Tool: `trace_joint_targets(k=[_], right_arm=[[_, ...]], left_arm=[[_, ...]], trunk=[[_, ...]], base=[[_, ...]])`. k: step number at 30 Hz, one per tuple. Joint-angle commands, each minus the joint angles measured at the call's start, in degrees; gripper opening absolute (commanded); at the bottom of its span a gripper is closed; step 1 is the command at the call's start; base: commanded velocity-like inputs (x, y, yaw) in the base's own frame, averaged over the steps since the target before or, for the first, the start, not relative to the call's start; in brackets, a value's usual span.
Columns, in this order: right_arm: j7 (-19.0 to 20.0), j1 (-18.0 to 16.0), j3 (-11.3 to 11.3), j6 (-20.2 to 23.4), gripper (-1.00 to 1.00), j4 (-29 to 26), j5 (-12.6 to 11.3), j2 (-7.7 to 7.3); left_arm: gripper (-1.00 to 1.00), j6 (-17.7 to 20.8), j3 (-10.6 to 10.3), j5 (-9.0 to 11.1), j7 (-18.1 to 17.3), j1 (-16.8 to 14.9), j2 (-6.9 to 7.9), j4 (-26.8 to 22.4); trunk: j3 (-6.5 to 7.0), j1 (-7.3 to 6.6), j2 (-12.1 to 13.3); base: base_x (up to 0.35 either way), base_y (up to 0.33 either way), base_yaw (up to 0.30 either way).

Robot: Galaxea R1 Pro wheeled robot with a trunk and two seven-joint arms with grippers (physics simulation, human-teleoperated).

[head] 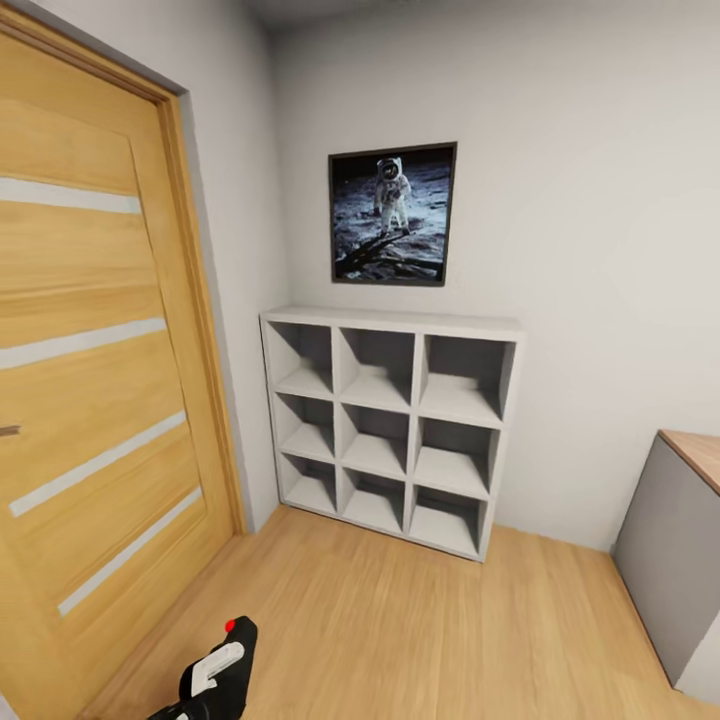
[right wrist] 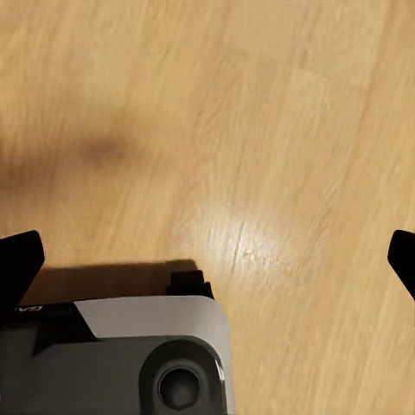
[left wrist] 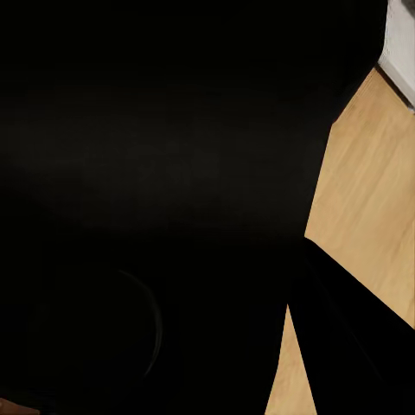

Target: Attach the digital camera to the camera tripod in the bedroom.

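We see the camera (head: 222,668), black with a red button on top, low in our head view, held between our left jaws, a white fingertip (head: 215,668) pressed against its side; our right jaws stand wide apart over bare wood floor (right wrist: 259,130); ahead stand a white cube shelf (head: 395,425), a moon picture (head: 392,214) and a wooden door (head: 100,380).

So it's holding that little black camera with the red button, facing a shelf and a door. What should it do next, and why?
Probably turn the base away from this corner and look for the tripod. The head view shows a wooden door, an open cube shelf and an astronaut picture. The digital camera sits low in the left gripper, seemingly in its grasp, so carrying on looks reasonable.
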Motion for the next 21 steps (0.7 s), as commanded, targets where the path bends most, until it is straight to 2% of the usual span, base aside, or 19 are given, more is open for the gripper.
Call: trace_joint_targets(k=[1, 9, 21], right_arm=[[-0.1, -0.1, -0.4, -0.4, 1.00, 0.2, 0.2, -0.01], [-0.1, 0.1, -0.3, -0.4, 1.00, 0.2, 0.2, 0.19], [-0.1, 0.1, -0.3, -0.4, 1.00, 0.2, 0.2, 0.25]], left_arm=[[-1.00, 0.0, -0.4, 0.5, -0.3, -0.1, -0.09, 0.1], [-1.00, 0.0, -0.4, 0.2, -0.2, -0.1, -0.88, 0.7], [-1.00, 0.0, -0.4, 0.2, -0.1, -0.1, -1.08, 0.8]], trunk=[[0.13, -0.22, 0.4], [1.75, -1.97, 3.6], [4.17, -4.61, 8.4]], base=[[0.000, 0.000, 0.264], [0.000, 0.000, 0.265], [0.000, 0.000, 0.265]])
